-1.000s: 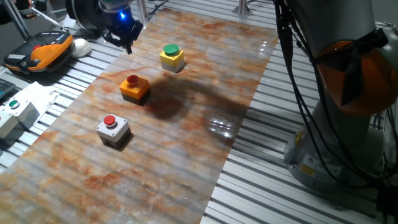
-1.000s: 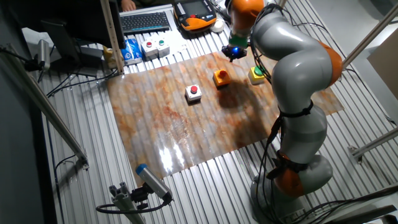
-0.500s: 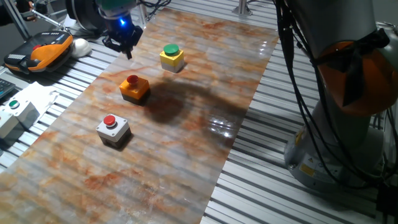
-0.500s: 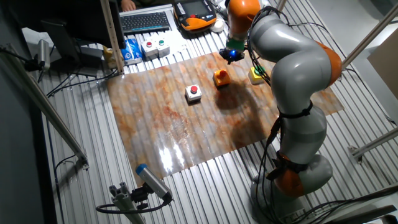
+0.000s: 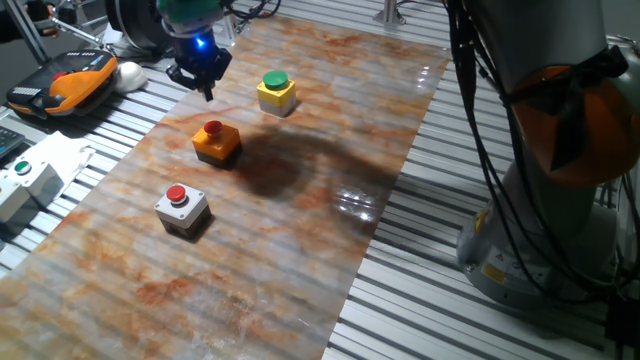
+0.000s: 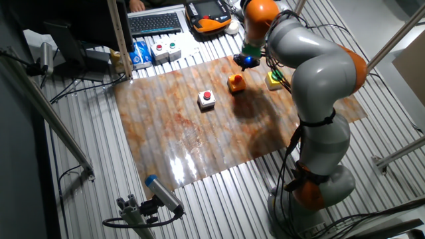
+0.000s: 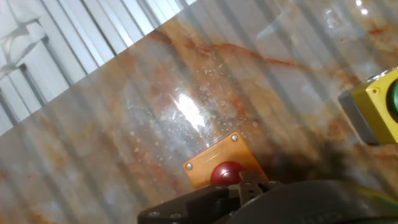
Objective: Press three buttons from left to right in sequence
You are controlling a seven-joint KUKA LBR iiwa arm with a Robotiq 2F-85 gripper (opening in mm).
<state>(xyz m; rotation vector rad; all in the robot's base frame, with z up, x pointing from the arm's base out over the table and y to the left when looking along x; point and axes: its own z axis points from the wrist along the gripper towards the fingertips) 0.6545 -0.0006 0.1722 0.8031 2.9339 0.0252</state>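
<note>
Three button boxes stand in a slanted row on the marbled mat [image 5: 300, 230] that covers the middle of the slatted table [image 5: 470, 320]. In one fixed view the grey button box [image 5: 182, 209] with its red cap sits nearest the front-left edge of the mat, the orange button box [image 5: 216, 141] sits in the middle of the row, and the yellow button box [image 5: 276, 92] with a green cap lies farthest back, toward the mat's far edge; each stands apart from its neighbours. The gripper [image 5: 205, 84] hangs above the mat near its left edge, up and to the left of the orange box and left of the yellow one, touching neither, with a blue light glowing on the hand above it. From the other fixed view the gripper [image 6: 247, 63] shows just beyond the orange button box [image 6: 236, 83], the grey button box [image 6: 207, 99] to its left and the yellow button box [image 6: 274, 80] to its right, partly behind the arm. The hand view looks down on the orange button box [image 7: 221, 165] close under the dark body of the hand, with the yellow button box [image 7: 373, 112] at the right edge. The fingertips are closed together; nothing is seen held between them.
</note>
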